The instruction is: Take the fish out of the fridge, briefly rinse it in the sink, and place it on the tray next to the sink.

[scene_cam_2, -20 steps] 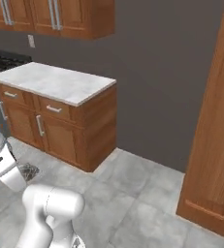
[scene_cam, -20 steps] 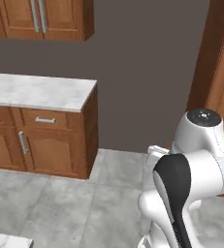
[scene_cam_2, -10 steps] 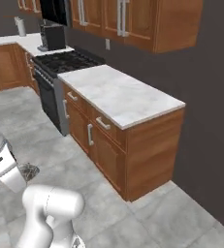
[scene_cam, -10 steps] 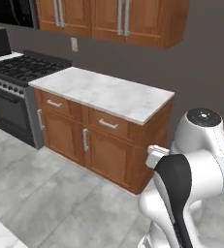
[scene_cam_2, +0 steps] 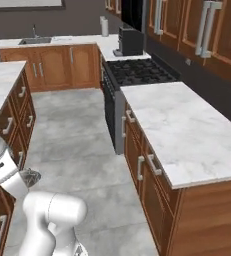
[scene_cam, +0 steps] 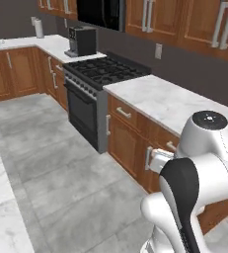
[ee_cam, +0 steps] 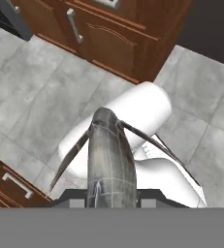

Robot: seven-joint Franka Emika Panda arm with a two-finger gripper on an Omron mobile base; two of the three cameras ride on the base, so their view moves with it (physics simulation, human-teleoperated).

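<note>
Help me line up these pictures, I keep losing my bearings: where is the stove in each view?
Left base view: stove, upper centre.
Right base view: stove, upper centre.
Hand view: dark strip in the top left corner, probably its front.
Shared landmark: the wooden cabinet right beside it.

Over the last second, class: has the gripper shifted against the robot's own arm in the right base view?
No. The gripper, shut on the fish, keeps its spot beside the white arm; the base turned left, bringing the stove into view.
</note>
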